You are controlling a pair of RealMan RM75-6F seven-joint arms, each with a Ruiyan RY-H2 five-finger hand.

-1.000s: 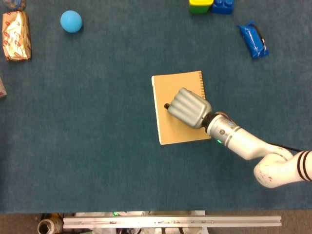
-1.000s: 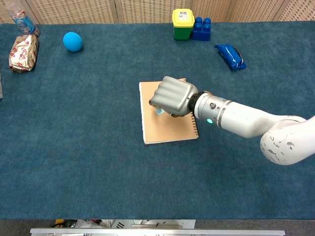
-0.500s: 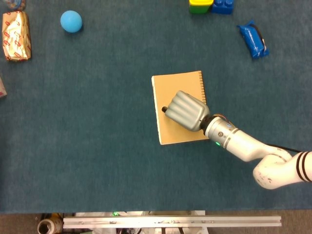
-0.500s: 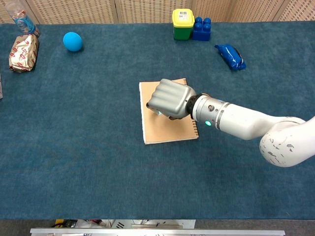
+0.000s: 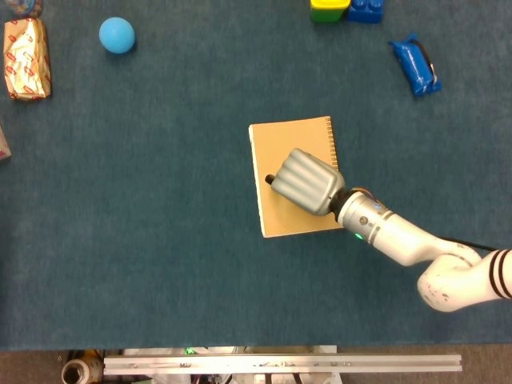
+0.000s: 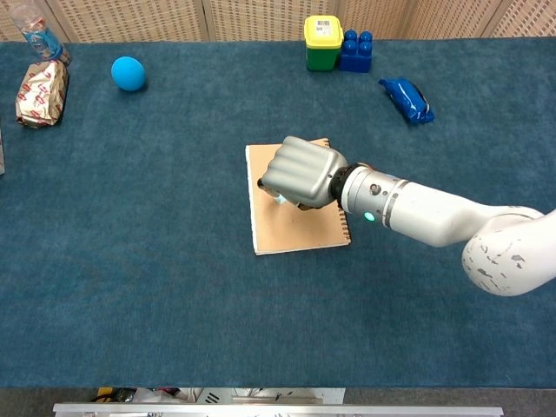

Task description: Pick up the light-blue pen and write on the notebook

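The right robot hand (image 6: pixel 300 171) is fisted around the slim, light, slippery light-blue pen (image 6: pixel 281 199), best gripped low, notebook (image 6: pixel 287 228) directly beneath.

Head view: looks almost straight down from high above, the table's blue cloth (image 5: pixel 160 240) fills the frame, near edge with a metal rail (image 5: pixel 280 364) at the bottom. Chest view: lower, tilted forward, facing across the table to a wicker screen (image 6: pixel 261 17) along the far edge. Both show the notebook (image 5: pixel 288 148) mid-frame, the right hand (image 5: pixel 306 182) over it, the ball (image 6: pixel 128 73), the blocks (image 6: pixel 354 50).
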